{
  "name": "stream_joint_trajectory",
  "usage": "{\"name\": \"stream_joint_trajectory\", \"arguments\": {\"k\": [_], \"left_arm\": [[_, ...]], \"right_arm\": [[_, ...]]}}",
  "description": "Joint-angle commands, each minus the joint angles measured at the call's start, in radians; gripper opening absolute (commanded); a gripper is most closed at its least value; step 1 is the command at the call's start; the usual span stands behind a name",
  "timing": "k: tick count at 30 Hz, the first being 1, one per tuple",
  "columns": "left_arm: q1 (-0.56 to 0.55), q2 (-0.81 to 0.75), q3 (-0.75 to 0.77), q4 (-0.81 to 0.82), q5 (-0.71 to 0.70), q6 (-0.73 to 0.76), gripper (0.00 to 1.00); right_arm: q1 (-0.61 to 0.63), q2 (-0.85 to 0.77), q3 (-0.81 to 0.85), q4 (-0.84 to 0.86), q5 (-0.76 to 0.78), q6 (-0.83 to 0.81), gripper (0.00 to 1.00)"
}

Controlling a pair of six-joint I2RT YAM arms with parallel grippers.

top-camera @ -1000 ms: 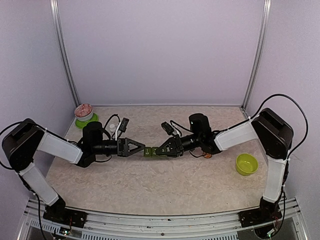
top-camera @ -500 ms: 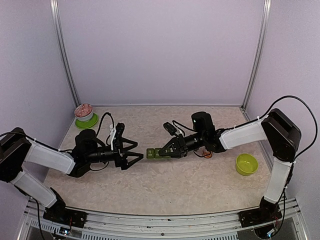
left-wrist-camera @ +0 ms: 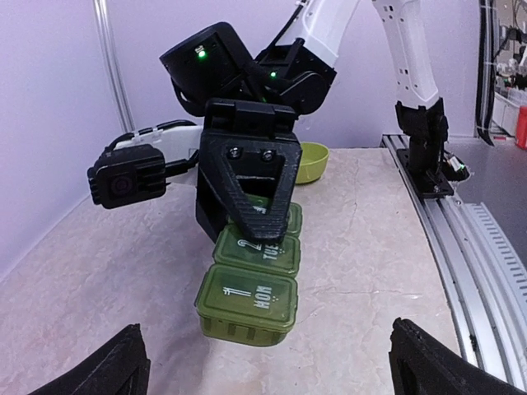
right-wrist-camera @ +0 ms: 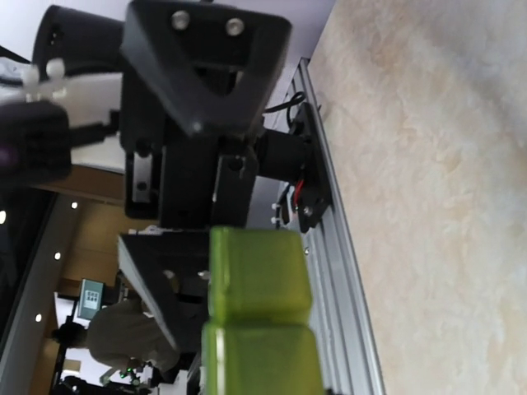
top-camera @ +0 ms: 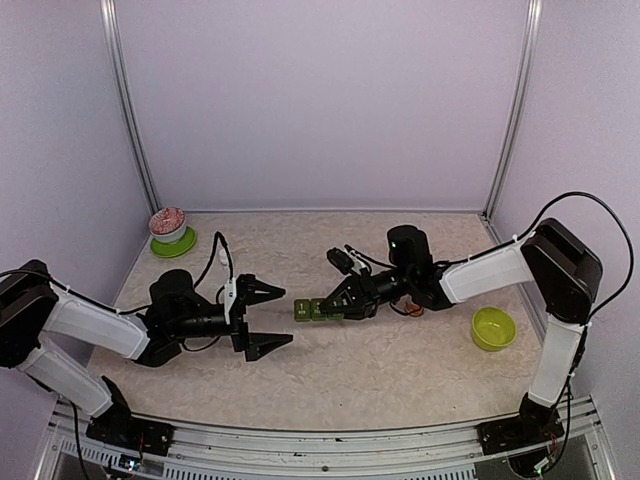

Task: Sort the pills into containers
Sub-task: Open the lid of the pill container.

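The right pincer (left-wrist-camera: pixel 260 229) grips the far end of the containers (left-wrist-camera: pixel 247 296).

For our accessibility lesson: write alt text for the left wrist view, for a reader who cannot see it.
The right claw grips a green strip of three lidded containers by its far end; near lids read MON and TUE. The left claw stands open at the bottom corners; a lime-green bowl sits behind.

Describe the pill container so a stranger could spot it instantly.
Look at the middle of the table. There the right pincer grips a dark green strip of three joined lidded boxes. Unlike the round lime-green bowl, it is square-celled, with pale marks on its lids.
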Motion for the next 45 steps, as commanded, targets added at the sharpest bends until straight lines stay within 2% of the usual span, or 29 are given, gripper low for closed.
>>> {"name": "stream_joint_trajectory", "arguments": {"k": [1,9,15,22,30,45], "left_arm": [[-0.024,-0.001,0.014,-0.002,-0.015,0.168,0.99],[-0.043,0.048,0.07,-0.051,-0.047,0.291,0.98],[-0.051,0.073,0.109,-0.063,-0.047,0.325,0.95],[-0.071,0.111,0.162,-0.169,-0.016,0.405,0.81],[-0.072,0.106,0.137,-0.122,0.0,0.388,0.59],[-0.072,0.077,0.067,0.012,-0.044,0.377,0.57]], "right_arm": [[0.006,-0.018,-0.028,0.101,-0.04,0.072,0.0],[0.009,-0.023,-0.015,0.108,-0.055,0.09,0.01],[0.009,-0.027,-0.003,0.07,-0.064,0.069,0.0],[0.008,-0.029,-0.013,0.072,-0.067,0.08,0.0],[0.009,-0.019,-0.01,0.08,-0.073,0.093,0.0],[0.009,0.004,-0.012,0.096,-0.081,0.103,0.0]]}}
